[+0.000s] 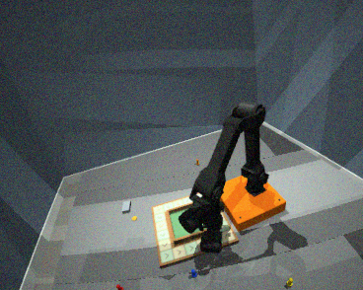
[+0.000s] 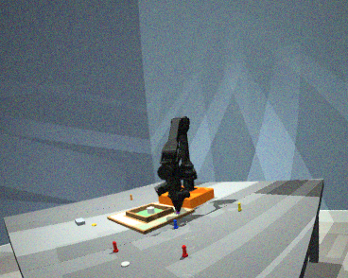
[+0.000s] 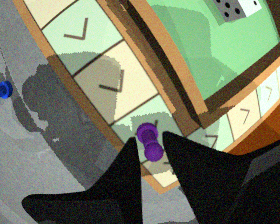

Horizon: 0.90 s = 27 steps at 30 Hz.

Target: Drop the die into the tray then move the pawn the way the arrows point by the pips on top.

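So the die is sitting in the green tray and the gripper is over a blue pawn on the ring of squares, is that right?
Not quite. The pawn between the gripper's fingers is purple, not blue, as the wrist view shows. The blue pawn stands off the board on the table. The die does sit in the green tray.
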Available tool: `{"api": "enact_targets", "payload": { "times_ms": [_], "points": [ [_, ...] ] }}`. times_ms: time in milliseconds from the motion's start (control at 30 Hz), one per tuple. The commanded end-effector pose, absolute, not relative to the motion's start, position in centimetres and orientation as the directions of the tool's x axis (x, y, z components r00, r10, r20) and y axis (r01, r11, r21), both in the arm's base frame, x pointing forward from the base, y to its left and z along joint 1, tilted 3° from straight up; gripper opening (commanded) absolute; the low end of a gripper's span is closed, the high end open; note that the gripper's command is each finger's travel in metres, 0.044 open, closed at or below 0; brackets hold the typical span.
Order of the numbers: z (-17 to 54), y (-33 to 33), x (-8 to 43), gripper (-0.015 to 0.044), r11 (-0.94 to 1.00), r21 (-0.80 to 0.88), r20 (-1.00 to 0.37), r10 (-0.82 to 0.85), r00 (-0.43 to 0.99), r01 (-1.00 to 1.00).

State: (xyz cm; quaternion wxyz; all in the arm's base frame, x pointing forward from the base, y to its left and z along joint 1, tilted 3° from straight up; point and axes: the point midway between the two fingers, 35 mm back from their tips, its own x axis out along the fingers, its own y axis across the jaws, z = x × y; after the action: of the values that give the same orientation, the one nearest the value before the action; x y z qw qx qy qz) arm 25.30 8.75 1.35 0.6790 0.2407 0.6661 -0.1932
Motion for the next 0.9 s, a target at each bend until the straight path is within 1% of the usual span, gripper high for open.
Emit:
{"api": "enact_targets", "payload": {
  "times_ms": [0, 100, 233, 333, 400, 467, 600, 733, 867],
  "points": [
    [1.4, 8.8, 25.3, 0.0184, 0.81, 0.071, -0.997, 0.059, 0.04, 0.583],
    [1.7, 8.7, 25.3, 0.0262, 0.809, 0.07, -0.998, 0.058, 0.039, 0.583],
    [6.1, 8.5, 25.2, 0.0367, 0.808, 0.061, -0.998, 0.052, 0.032, 0.586],
    [6.4, 8.5, 25.2, 0.044, 0.808, 0.06, -0.998, 0.051, 0.032, 0.586],
    [6.5, 8.3, 25.1, 0.044, 0.813, 0.06, -0.998, 0.051, 0.032, 0.579],
    [7.6, 6.6, 24.8, 0.044, 0.849, 0.058, -0.998, 0.049, 0.032, 0.525],
    [10.7, 1.7, 22.9, 0.044, 0.938, 0.052, -0.999, 0.045, 0.03, 0.343],
    [13.4, -1.9, 19.9, 0.044, 0.986, 0.047, -0.999, 0.043, 0.028, 0.159],
    [13.8, -2.5, 19.2, 0.044, 0.991, 0.046, -0.999, 0.043, 0.028, 0.124]
  ]
}}
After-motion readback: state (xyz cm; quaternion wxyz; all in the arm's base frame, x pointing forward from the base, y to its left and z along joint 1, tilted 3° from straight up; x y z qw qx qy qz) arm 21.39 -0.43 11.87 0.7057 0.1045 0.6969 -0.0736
